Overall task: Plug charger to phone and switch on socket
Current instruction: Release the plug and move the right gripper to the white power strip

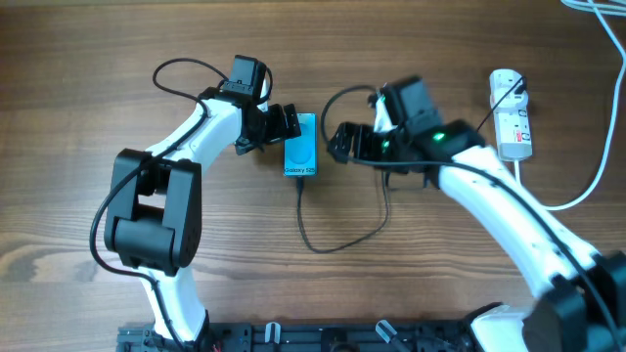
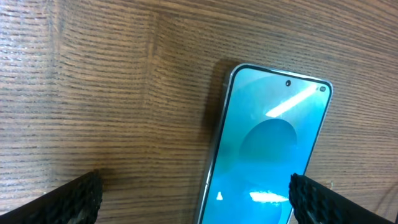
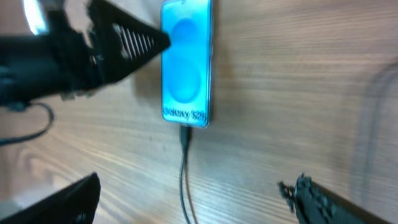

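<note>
Phone: the phone [image 1: 300, 147] lies flat, screen up and lit, near the middle of the table [image 1: 78, 59], its long axis running away from the robot's base and the "Galaxy S25" end nearer the base.
Charger: the charger [image 1: 318, 244] meets the phone's near short edge. In the right wrist view its tip looks seated in the port, so I judge the plugging step done or nearly so. From there it loops toward the base and back up under the right arm.
Left gripper: the left gripper [image 1: 284, 125] is just beside the phone's far left corner. Its jaws are spread wide and empty, and in its wrist view the phone lies between the fingers [image 2: 74, 199].
Right gripper: the right gripper [image 1: 337, 142] is just right of the phone, facing it, jaws wide with nothing in them.
Socket: the socket [image 1: 511, 117] lies by the table's right edge, long axis parallel to the phone's, with a white lead [image 1: 611, 88] trailing off.
Key relation: the socket is well apart, behind the right gripper's jaws, on the far side from the phone. The right arm is the nearer, and would likely have to turn round to press.
Switch: too small to tell on or off.
</note>
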You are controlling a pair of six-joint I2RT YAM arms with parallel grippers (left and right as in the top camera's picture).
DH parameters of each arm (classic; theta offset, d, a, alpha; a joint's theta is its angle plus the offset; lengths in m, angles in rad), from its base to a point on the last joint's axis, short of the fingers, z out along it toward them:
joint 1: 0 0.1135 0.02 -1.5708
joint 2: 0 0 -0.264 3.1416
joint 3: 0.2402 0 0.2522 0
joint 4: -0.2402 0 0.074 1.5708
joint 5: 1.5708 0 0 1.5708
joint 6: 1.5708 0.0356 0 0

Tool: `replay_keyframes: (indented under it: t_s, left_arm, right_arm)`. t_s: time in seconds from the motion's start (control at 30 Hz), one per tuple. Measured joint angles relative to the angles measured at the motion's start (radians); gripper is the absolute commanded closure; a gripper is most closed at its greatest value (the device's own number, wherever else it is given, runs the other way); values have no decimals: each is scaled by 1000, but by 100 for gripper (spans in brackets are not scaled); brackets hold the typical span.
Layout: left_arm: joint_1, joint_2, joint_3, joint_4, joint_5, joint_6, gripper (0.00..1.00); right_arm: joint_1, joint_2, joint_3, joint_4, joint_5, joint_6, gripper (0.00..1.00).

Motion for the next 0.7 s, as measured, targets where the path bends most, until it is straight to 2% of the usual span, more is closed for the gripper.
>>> replay_keyframes:
  t_s: [0.13, 0.43, 0.7]
  left_arm:
    - [0, 0, 0, 0, 0, 0, 0]
    - [0, 0, 0, 0, 0, 0, 0]
    - [0, 0, 0, 1, 0, 0, 0]
  right_arm:
    - [-46, -30, 157, -261, 156, -27, 0]
    - [-255, -35, 191, -500, 516, -42, 0]
    - [-388, -35, 191, -642, 701, -18, 0]
